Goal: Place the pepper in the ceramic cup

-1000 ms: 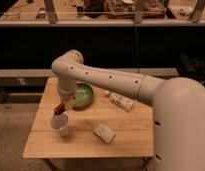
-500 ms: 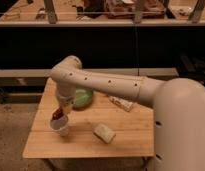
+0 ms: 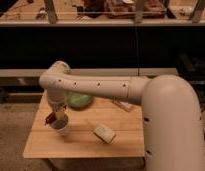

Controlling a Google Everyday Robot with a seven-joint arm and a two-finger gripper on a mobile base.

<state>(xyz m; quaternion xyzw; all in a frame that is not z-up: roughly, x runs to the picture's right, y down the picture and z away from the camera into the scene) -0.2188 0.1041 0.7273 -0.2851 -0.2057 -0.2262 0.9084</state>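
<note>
My gripper (image 3: 56, 118) hangs from the white arm over the left part of the wooden table (image 3: 121, 145). It is starting to open on the pepper (image 3: 50, 119), a small dark red piece that sticks out to the gripper's left. The ceramic cup (image 3: 63, 128), small and white, stands right under the gripper, and the pepper is at its left rim. I cannot tell whether the pepper touches the cup. The arm hides part of the cup's opening.
A green bowl (image 3: 79, 100) sits behind the cup, partly hidden by the arm. A pale beige block (image 3: 104, 133) lies to the cup's right. A pale packet (image 3: 123, 105) lies further back right. A dark shelf unit stands behind the table.
My gripper has come down and slightly left with the pepper, from above the cup to the level of its rim. The cup, bowl and block have not moved.
</note>
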